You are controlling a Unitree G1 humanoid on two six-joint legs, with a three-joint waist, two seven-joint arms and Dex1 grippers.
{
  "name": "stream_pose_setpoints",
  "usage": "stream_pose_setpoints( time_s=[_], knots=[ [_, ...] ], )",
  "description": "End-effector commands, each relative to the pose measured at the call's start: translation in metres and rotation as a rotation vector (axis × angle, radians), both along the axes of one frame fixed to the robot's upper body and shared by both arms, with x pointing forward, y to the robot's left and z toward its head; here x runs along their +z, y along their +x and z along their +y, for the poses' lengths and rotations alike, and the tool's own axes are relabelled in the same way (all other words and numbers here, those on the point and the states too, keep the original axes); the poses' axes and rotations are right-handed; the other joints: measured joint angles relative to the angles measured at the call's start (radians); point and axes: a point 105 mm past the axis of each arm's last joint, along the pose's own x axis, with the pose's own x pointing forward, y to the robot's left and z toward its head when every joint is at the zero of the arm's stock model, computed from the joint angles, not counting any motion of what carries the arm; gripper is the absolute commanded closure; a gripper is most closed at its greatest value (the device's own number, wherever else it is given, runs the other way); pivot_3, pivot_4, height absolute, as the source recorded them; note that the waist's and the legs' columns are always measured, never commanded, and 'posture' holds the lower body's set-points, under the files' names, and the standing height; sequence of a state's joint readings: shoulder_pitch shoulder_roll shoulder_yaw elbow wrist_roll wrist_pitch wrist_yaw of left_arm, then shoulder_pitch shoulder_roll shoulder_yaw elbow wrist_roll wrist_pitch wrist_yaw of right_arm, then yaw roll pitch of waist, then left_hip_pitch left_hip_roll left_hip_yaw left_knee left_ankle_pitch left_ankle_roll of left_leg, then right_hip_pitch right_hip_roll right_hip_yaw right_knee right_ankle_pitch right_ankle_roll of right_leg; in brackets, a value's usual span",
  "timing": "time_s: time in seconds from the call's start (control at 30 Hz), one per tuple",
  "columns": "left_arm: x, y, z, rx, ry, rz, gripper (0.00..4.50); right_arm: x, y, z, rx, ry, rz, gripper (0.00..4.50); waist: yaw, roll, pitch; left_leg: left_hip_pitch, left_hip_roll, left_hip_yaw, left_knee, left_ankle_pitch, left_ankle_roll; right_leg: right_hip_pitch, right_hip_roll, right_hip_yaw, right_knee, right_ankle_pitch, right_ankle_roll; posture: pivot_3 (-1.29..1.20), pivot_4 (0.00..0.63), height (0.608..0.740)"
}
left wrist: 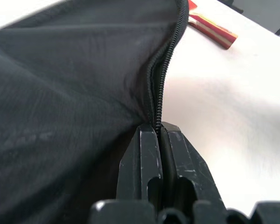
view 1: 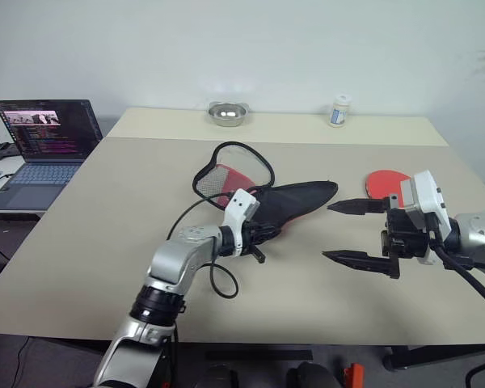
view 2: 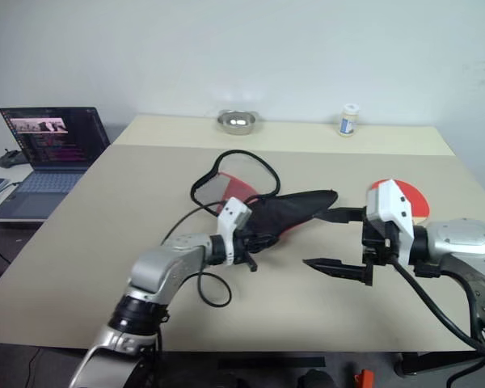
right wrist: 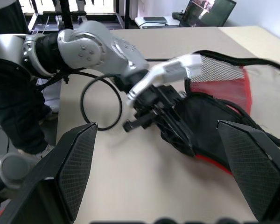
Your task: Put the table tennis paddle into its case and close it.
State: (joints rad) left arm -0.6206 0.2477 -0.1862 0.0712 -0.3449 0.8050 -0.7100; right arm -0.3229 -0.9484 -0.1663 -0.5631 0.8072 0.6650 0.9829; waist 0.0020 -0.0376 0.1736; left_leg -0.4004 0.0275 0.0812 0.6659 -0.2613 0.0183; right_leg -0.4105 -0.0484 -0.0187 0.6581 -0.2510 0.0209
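The case (view 1: 295,199) lies mid-table, its black fabric side up, with the red side and black mesh (view 1: 222,182) spread open behind it. My left gripper (view 1: 266,233) is shut on the case's near edge. In the left wrist view its fingertips (left wrist: 149,140) pinch the zipper seam (left wrist: 164,70). The table tennis paddle (view 1: 382,183) lies flat to the right of the case, its red face partly hidden behind my right hand. Its striped handle (left wrist: 213,31) points toward the table's near edge. My right gripper (view 1: 327,232) hovers open just right of the case, pointing left, with nothing between its fingers (right wrist: 72,168).
An open laptop (view 1: 44,149) stands on a side desk to the left. A metal bowl (view 1: 227,113) and a small white bottle (view 1: 339,111) sit at the table's far edge. A black cable (view 1: 223,284) loops off my left arm onto the table (view 1: 105,242).
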Motion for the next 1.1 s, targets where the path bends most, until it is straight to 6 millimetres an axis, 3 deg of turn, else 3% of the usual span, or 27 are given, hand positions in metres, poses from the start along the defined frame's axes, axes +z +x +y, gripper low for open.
stream_pose_setpoints(
  time_s=[0.03,0.2,0.23,0.43,0.63,0.87,1.1],
  knots=[
    [0.009,0.001,-0.019,-0.049,-0.011,-0.026,4.46,0.008,-0.004,-0.005,-0.002,-0.02,-0.049,0.0,0.0,0.0,0.0,0.0,0.0,0.0,0.0,0.0,0.0,0.0,0.0,0.0,0.0,0.0,0.0,0.0,0.15,0.74],
    [0.002,0.002,-0.032,-0.055,-0.002,0.009,4.46,0.007,-0.005,-0.006,-0.019,-0.022,-0.054,0.0,-0.001,0.0,0.0,0.0,0.0,0.0,0.0,0.0,0.0,0.0,0.0,0.0,-0.001,0.0,0.0,0.0,0.15,0.74],
    [0.001,0.003,-0.034,-0.053,-0.001,0.011,4.25,0.007,-0.006,-0.007,-0.021,-0.022,-0.054,0.0,0.0,0.0,0.0,0.0,0.0,0.0,0.0,0.0,0.0,0.0,0.0,0.0,-0.001,0.0,0.0,0.0,0.15,0.74],
    [0.001,-0.002,-0.042,-0.08,-0.004,-0.001,2.37,0.006,-0.007,-0.007,-0.029,-0.022,-0.053,0.0,0.0,0.0,0.0,0.0,0.0,0.0,0.0,0.0,0.0,0.0,0.0,0.0,-0.001,0.0,0.0,0.0,0.15,0.74],
    [0.009,-0.006,-0.019,-0.084,0.03,-0.048,0.15,0.004,-0.006,-0.011,-0.043,-0.03,-0.043,0.0,-0.002,0.0,0.0,0.0,0.001,0.0,0.0,0.0,0.0,0.0,0.0,0.0,0.0,-0.001,0.003,0.0,0.15,0.74],
    [0.017,-0.023,0.034,-0.124,0.155,-0.122,0.03,-0.002,-0.004,-0.021,-0.09,-0.023,-0.009,0.0,-0.003,0.0,0.0,0.0,0.001,0.0,-0.001,0.0,0.0,0.0,0.0,0.001,0.0,0.0,0.0,0.0,0.15,0.74],
    [0.016,-0.057,0.063,-0.259,0.22,-0.16,0.03,-0.002,0.001,-0.019,-0.132,0.039,0.021,0.0,-0.002,0.0,0.0,0.0,0.0,0.0,0.0,0.0,0.0,0.0,-0.001,0.001,-0.001,0.0,0.0,0.0,0.15,0.74]
  ],
)
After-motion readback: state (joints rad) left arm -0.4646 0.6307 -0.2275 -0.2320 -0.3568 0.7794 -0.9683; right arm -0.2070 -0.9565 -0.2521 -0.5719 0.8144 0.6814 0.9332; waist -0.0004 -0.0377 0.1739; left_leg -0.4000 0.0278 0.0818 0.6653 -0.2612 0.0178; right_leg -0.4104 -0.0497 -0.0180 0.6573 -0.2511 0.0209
